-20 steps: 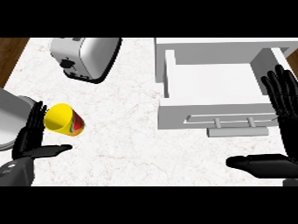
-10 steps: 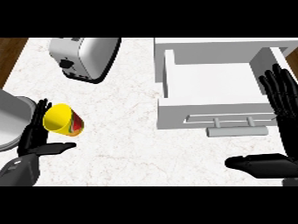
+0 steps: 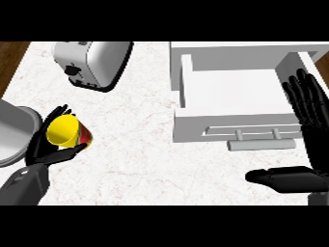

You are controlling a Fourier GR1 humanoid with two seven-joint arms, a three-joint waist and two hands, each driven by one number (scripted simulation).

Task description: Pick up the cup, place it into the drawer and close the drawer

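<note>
The drawer (image 3: 231, 91) stands open on the counter (image 3: 138, 144), its front and handle (image 3: 262, 144) facing me, and I take it as my landmark. Well to the left of the drawer, my left hand (image 3: 47, 149) curls round the cup (image 3: 67, 132), yellow with a red side, its mouth tilted toward me. I judge the step in hand to be the grasp; next I should lift the cup high enough to clear the drawer's front wall, bring it rightward over the bare inside, and turn it upright before I let go.

My right hand (image 3: 316, 120) rests open at the drawer's right side, fingers straight and up; it may need to make room. A toaster (image 3: 92, 62) sits left of the drawer's far end, off my path. A grey pot (image 3: 3, 130) lies just left of the cup, so I should not swing outward.
</note>
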